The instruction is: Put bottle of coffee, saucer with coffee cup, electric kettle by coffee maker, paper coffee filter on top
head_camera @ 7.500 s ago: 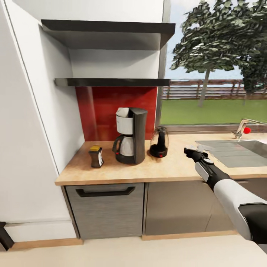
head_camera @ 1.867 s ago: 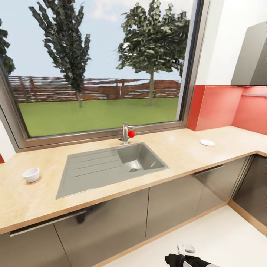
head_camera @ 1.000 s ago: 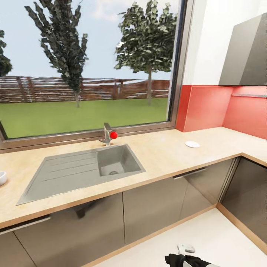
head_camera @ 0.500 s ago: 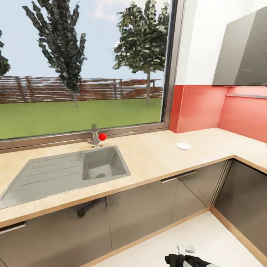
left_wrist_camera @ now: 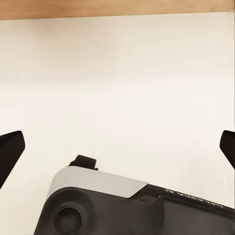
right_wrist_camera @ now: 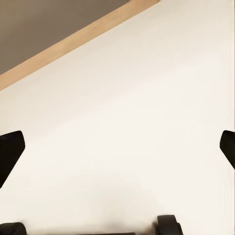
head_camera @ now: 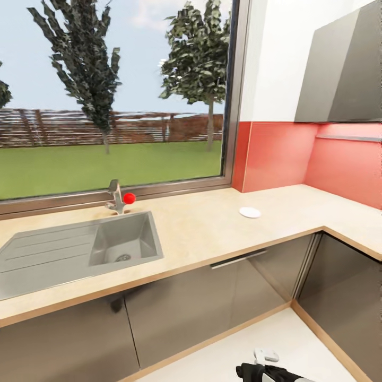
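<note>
The saucer [head_camera: 250, 212], a small flat white plate, lies on the kitchen countertop [head_camera: 201, 233] to the right of the sink, near the red wall. The end of my right arm [head_camera: 265, 370] pokes in low over the floor. My left gripper [left_wrist_camera: 117, 149] is open, its dark fingertips [left_wrist_camera: 10, 152] far apart over pale floor. My right gripper [right_wrist_camera: 117, 147] is open too, with nothing between its fingertips [right_wrist_camera: 10, 151]. The coffee maker, bottle of coffee, kitchen shelf, paper coffee filter, coffee cup and electric kettle are out of view.
A grey sink [head_camera: 69, 252] with a red-knobbed tap [head_camera: 118, 197] is set in the worktop below a wide window. The counter turns a corner at the right [head_camera: 350, 223] under a grey wall unit [head_camera: 339, 74]. Grey cabinet fronts [head_camera: 212, 302] stand above pale floor [head_camera: 223, 350].
The camera has turned from the coffee maker corner to the right along the counter. The cup slid out at the left and the saucer shifted toward the middle. My right arm dropped low.
</note>
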